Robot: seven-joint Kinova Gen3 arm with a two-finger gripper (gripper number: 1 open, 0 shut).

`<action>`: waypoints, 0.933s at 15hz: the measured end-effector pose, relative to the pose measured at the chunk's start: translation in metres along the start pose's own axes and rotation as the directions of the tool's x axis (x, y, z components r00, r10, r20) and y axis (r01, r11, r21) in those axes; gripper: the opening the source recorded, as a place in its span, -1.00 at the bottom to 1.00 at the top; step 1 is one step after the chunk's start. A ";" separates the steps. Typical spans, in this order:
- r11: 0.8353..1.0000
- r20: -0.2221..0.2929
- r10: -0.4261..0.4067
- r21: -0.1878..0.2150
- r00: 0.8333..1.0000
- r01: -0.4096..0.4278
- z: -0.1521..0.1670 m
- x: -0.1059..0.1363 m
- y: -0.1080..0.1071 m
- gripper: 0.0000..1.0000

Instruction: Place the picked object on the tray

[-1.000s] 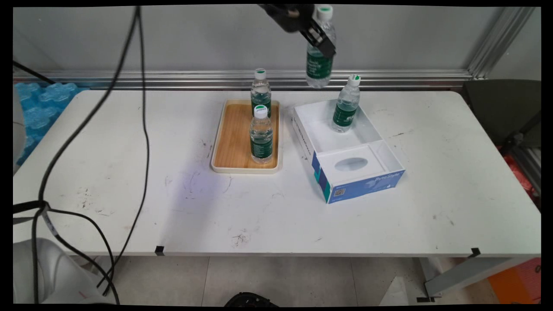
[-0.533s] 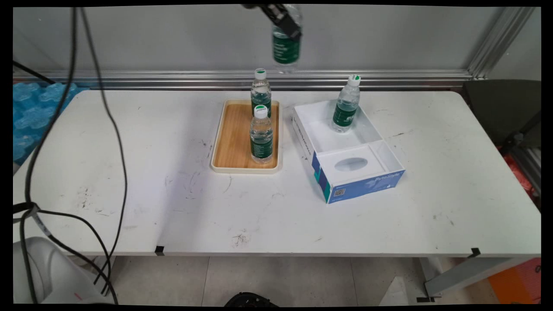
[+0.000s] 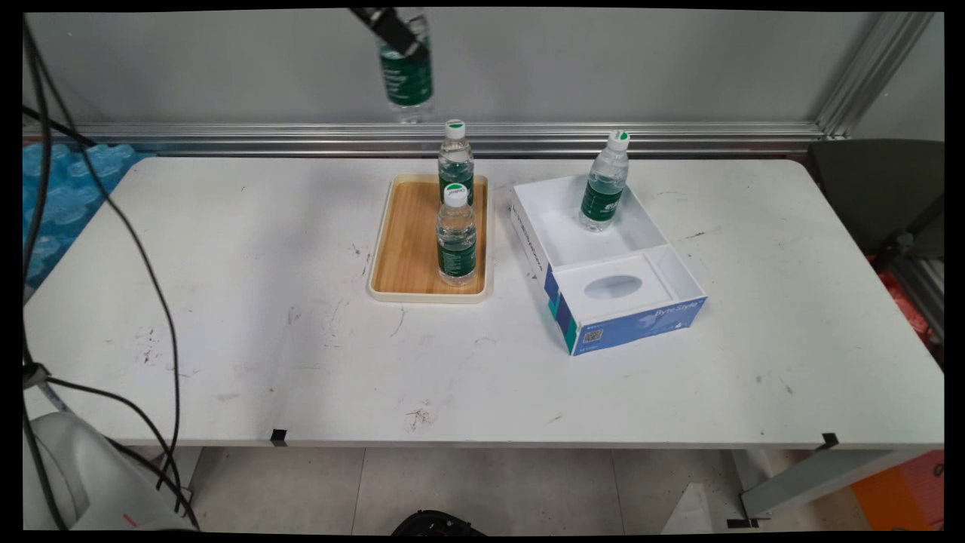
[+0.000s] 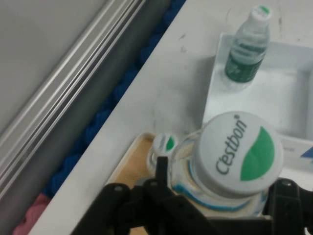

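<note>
High at the top of the main view my gripper (image 3: pixel 399 41) is shut on a water bottle (image 3: pixel 407 83) with a green label, which hangs upright in the air above the table's far side, left of the wooden tray (image 3: pixel 403 249). The hand view looks down on the held bottle's white and green cap (image 4: pixel 240 152) between my fingers (image 4: pixel 161 169). Two more water bottles stand on the tray, one at the back (image 3: pixel 454 160) and one in front (image 3: pixel 455 235). Another bottle (image 3: pixel 605 185) stands in the open white and blue box (image 3: pixel 603 264).
Black cables (image 3: pixel 143 264) hang at the left. A metal rail (image 3: pixel 226 136) runs along the wall behind the table. Blue bubble material (image 3: pixel 64 188) lies past the table's left edge, and a dark chair (image 3: pixel 878 196) stands at the right.
My gripper has carried the held bottle leftward, from above the box to a spot above and left of the tray. The cables swung left with the arm.
</note>
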 end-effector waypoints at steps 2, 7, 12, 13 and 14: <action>1.000 0.001 -0.013 0.002 1.000 0.013 -0.001 -0.017 -0.012 -1.00; 1.000 -0.010 -0.026 0.003 1.000 0.026 0.018 -0.059 -0.037 -1.00; 1.000 -0.026 -0.024 -0.006 0.999 0.024 0.061 -0.094 -0.060 -1.00; 1.000 -0.027 -0.022 -0.009 0.999 0.022 0.067 -0.099 -0.062 -1.00; 1.000 -0.028 -0.019 -0.012 0.999 0.019 0.074 -0.102 -0.064 -1.00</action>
